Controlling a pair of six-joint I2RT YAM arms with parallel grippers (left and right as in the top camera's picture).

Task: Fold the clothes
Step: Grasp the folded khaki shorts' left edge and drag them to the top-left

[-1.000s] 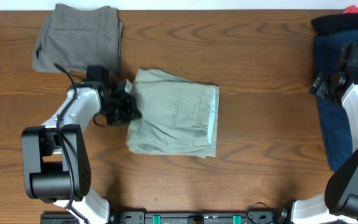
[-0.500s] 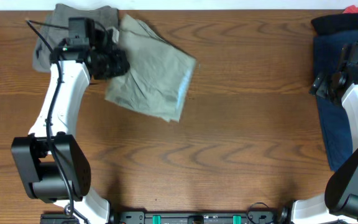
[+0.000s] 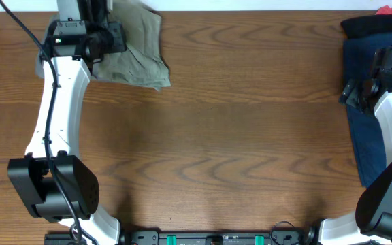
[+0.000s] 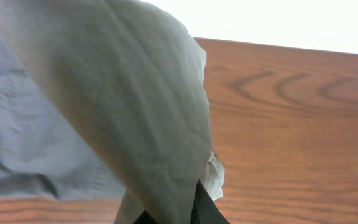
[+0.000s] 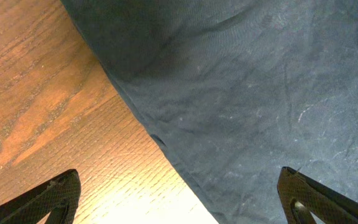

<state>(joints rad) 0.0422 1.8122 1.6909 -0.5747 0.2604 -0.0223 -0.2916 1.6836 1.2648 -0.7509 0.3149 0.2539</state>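
Observation:
My left gripper (image 3: 104,37) is at the far left corner of the table, shut on the folded khaki shorts (image 3: 138,47). The shorts hang from it, draped over the grey-olive garment (image 3: 46,58), whose edge shows beside the arm. In the left wrist view the khaki cloth (image 4: 135,112) fills the frame above my closed fingers (image 4: 179,214), with the grey garment (image 4: 17,137) behind. My right gripper (image 3: 359,92) is open over the left edge of the navy garment (image 3: 363,129), seen close in the right wrist view (image 5: 260,93).
A black garment (image 3: 369,26) and a red one (image 3: 390,10) lie at the far right corner, above the navy cloth. The wooden table (image 3: 237,136) stretches between the two arms.
My left gripper has carried the khaki shorts from the table's middle up and left to the far left corner, over the grey-olive garment. The right arm has not moved.

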